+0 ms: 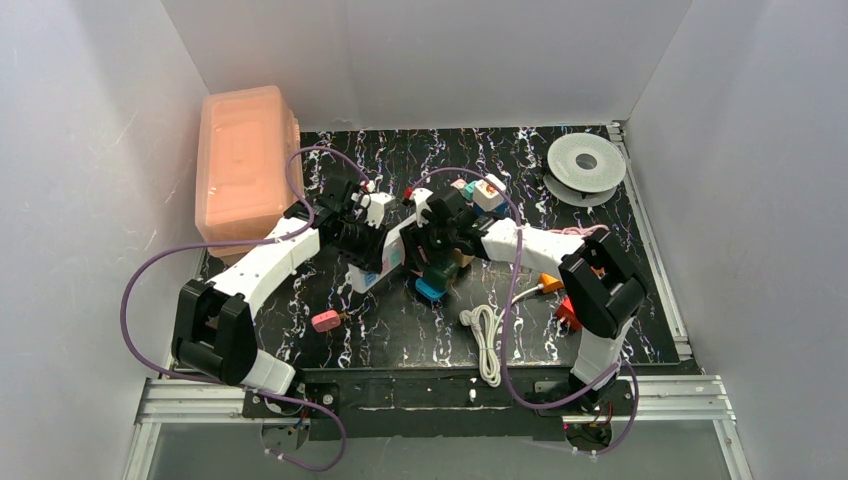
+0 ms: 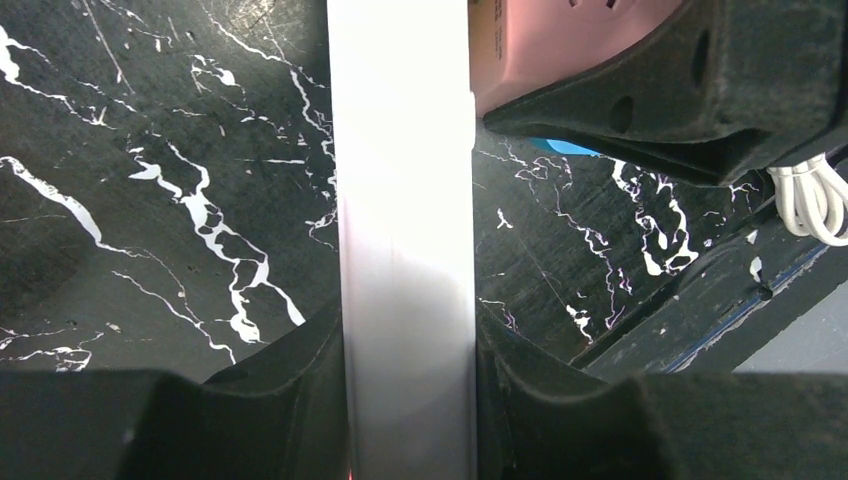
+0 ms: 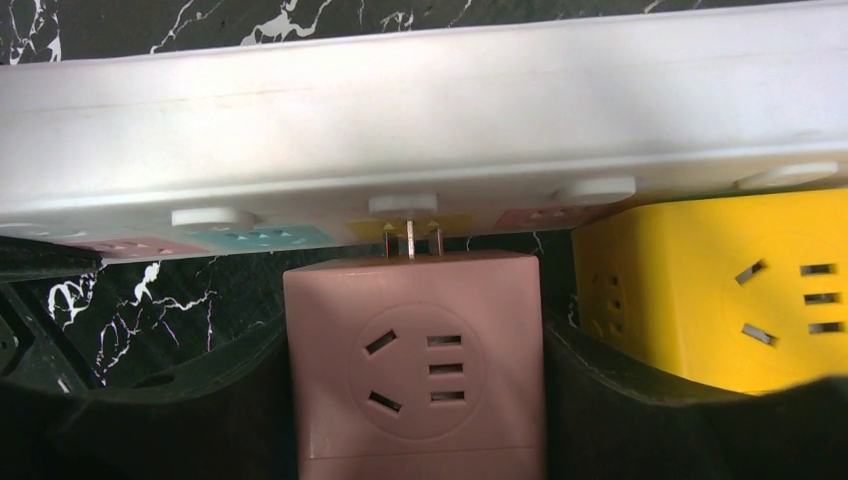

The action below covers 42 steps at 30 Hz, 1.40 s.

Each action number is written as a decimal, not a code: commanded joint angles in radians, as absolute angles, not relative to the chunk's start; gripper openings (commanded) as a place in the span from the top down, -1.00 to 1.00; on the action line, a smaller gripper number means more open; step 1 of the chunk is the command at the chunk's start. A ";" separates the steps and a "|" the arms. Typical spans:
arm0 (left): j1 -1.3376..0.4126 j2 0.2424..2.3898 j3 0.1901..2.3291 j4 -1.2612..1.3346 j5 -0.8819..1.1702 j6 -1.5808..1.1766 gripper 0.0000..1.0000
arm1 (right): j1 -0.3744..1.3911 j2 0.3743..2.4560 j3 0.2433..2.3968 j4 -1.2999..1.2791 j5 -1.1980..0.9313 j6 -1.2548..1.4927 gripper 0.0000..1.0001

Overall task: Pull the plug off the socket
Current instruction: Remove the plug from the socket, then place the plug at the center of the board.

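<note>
Narrowly, a gap separates plug (image 3: 415,370) and socket (image 3: 420,110).

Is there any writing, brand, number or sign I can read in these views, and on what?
None can be read.
Power strip: white side blank; outlet faces seen too edge-on to tell.
Pink cube plug: small print on one side, too tiny to read; yellow cube adapter: slots only, no lettering.
Grey spool: too small to tell.

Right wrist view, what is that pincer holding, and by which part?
The pink cube-shaped plastic plug, gripped on its two opposite side faces by the right pincer. Its metal prongs point into the long white plastic power strip.
</note>
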<state>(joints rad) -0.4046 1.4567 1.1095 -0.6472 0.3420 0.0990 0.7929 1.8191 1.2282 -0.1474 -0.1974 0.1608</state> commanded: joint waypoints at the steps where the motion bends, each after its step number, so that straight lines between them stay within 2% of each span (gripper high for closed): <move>1: -0.404 1.389 1.156 -0.554 0.252 0.108 1.00 | 0.792 1.690 1.171 -0.163 -0.189 0.190 0.97; 10: -0.435 1.388 1.134 -0.512 0.089 0.158 1.00 | 0.795 1.631 1.165 -0.250 -0.184 0.240 0.97; 20: -0.436 1.419 1.103 -0.450 0.088 0.132 0.99 | 0.800 1.484 1.154 -0.346 -0.158 0.287 0.97; 24: -0.433 1.475 1.105 -0.408 0.082 0.128 0.74 | 0.798 1.387 1.133 -0.351 -0.172 0.312 0.97; 28: -0.417 1.516 1.102 -0.361 0.150 0.178 0.36 | 0.796 1.320 1.107 -0.356 -0.166 0.342 0.97; 36: -0.372 1.618 1.184 -0.306 0.161 0.246 -0.13 | 0.792 1.225 0.990 -0.319 -0.118 0.407 0.97; 40: -0.367 1.593 1.187 -0.274 0.199 0.237 -0.75 | 0.792 1.163 0.944 -0.293 -0.068 0.428 0.97; 42: -0.367 1.566 1.202 -0.295 0.211 0.233 -0.92 | 0.792 1.141 0.943 -0.299 -0.028 0.429 0.97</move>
<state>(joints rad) -0.3695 1.6306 1.1542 -0.3061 0.1669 0.2279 0.7940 1.2263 0.9268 -0.3775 -0.0967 0.3935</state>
